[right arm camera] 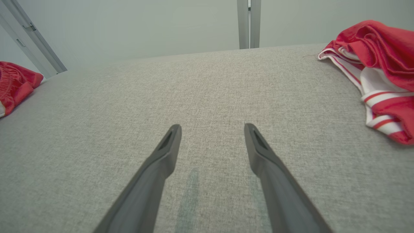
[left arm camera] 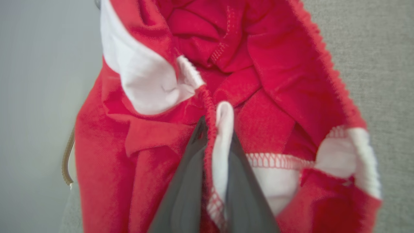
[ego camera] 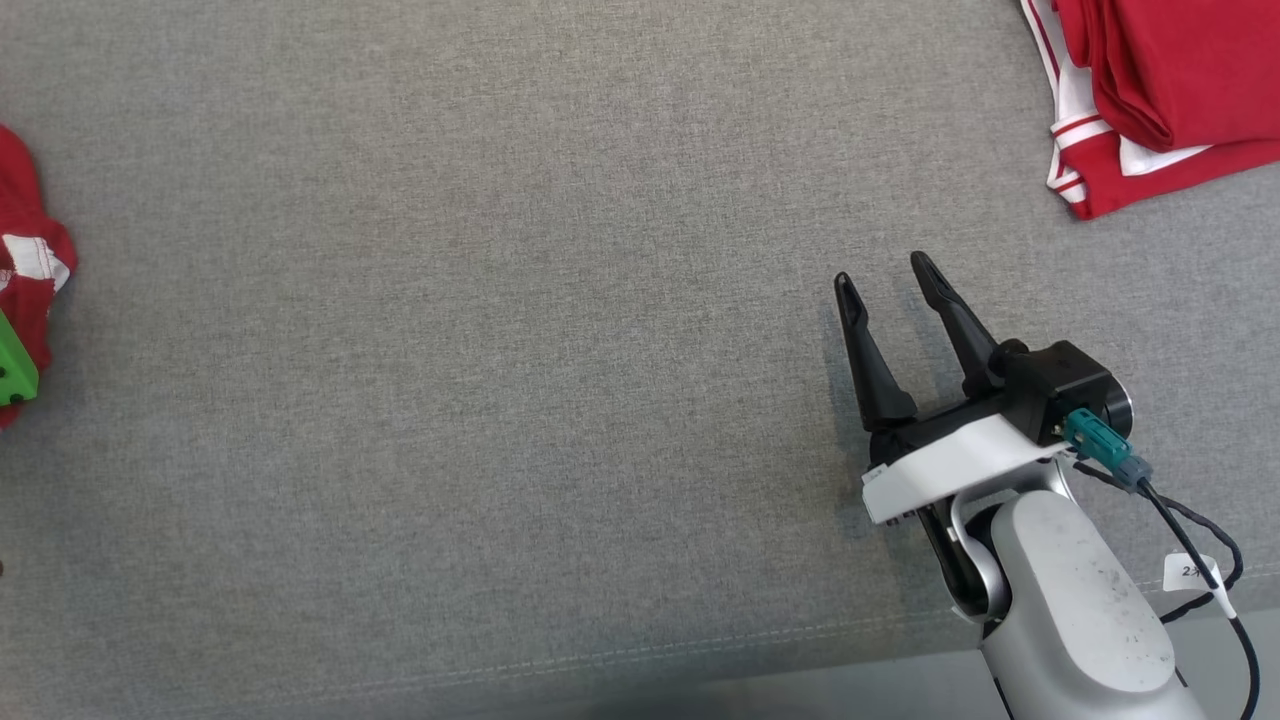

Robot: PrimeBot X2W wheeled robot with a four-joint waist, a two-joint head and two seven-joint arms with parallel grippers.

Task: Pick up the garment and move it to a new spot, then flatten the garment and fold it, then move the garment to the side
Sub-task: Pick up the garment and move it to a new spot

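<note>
The garment (left arm camera: 275, 81) is red with white panels and lies crumpled at the far left edge of the grey surface (ego camera: 25, 250), also seen at the left of the right wrist view (right arm camera: 16, 84). My left gripper (left arm camera: 215, 116) is shut on a fold of its red and white hem, the cloth pinched between the two dark fingers. My right gripper (ego camera: 885, 280) hovers low over bare grey fabric at the lower right, far from the garment, fingers spread with nothing between them (right arm camera: 212, 127).
A pile of folded red and white clothes (ego camera: 1170, 90) lies at the far right corner (right arm camera: 381, 74). The grey cloth-covered surface (ego camera: 500, 350) has its front seam and edge along the bottom. A green part (ego camera: 15, 372) shows beside the garment.
</note>
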